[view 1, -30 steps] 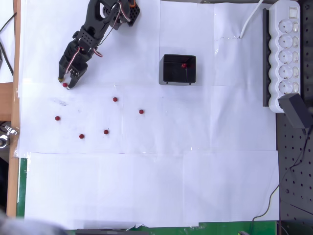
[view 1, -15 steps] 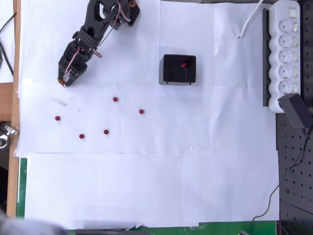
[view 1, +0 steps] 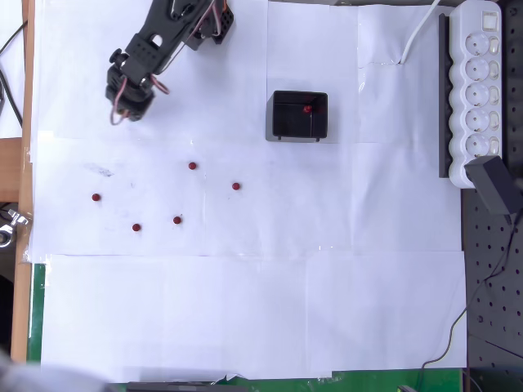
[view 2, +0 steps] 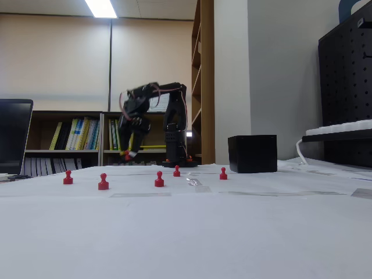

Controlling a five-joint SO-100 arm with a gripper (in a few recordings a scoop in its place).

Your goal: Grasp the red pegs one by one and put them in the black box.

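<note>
Step in hand: you look to be carrying one red peg to the black box [view 1: 299, 115]. This is a guess from how things lie.
Jaws: in the fixed view the gripper [view 2: 127, 154] hangs in the air, well above the bench [view 1: 245, 310], with a bit of red at its tip. It seems to pinch a peg, but the tip is tiny and dark, so you cannot be sure.
Jaws from above: in the overhead view the gripper [view 1: 122, 110] points down, and its own body hides the tip.
Where the pegs are: five red pegs [view 1: 192, 166] stand loose on the white paper below the arm in the overhead view. One more peg sits inside the box by its upper right wall.
Where the box is: it stands to the right of the arm in the overhead view, well apart from the gripper.
How to do it well: stay high as you swing across, so you do not knock the box wall. Stop over the open middle, then let go.
Watch out: do not drop low over the loose pegs.
Hard to see: the fixed view hides the inside of the box.
</note>
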